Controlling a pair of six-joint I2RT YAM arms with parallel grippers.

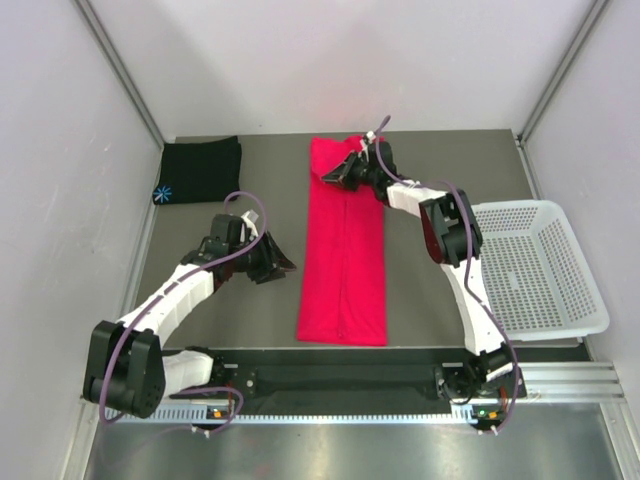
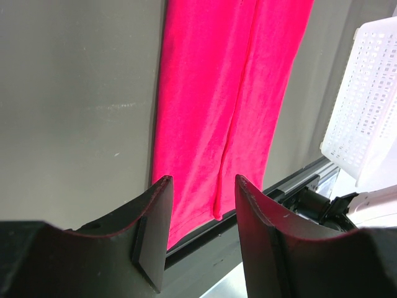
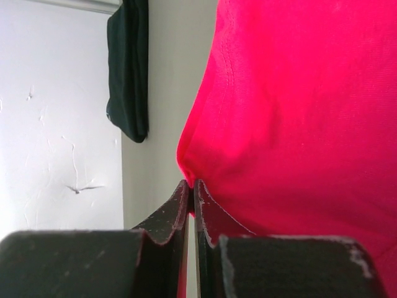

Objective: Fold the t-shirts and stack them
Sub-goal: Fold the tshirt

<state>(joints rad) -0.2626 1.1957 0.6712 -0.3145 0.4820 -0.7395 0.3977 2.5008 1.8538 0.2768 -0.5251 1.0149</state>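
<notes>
The red-pink t-shirt (image 1: 345,250) lies as a long narrow strip down the middle of the table. My right gripper (image 1: 333,176) is at its far left corner, shut on a pinch of the red cloth (image 3: 205,164). The black t-shirt (image 1: 198,171) sits folded at the far left, its light-blue starburst mark (image 1: 165,193) at the near corner; in the right wrist view it is a dark bundle (image 3: 129,68). My left gripper (image 1: 283,264) hovers open left of the red strip, nothing between its fingers (image 2: 155,217), with the red cloth (image 2: 217,112) beyond them.
A white perforated basket (image 1: 560,300) stands at the right edge of the table, also seen in the left wrist view (image 2: 366,105). A black rail (image 1: 350,375) runs along the near edge. Pale walls enclose the left, back and right.
</notes>
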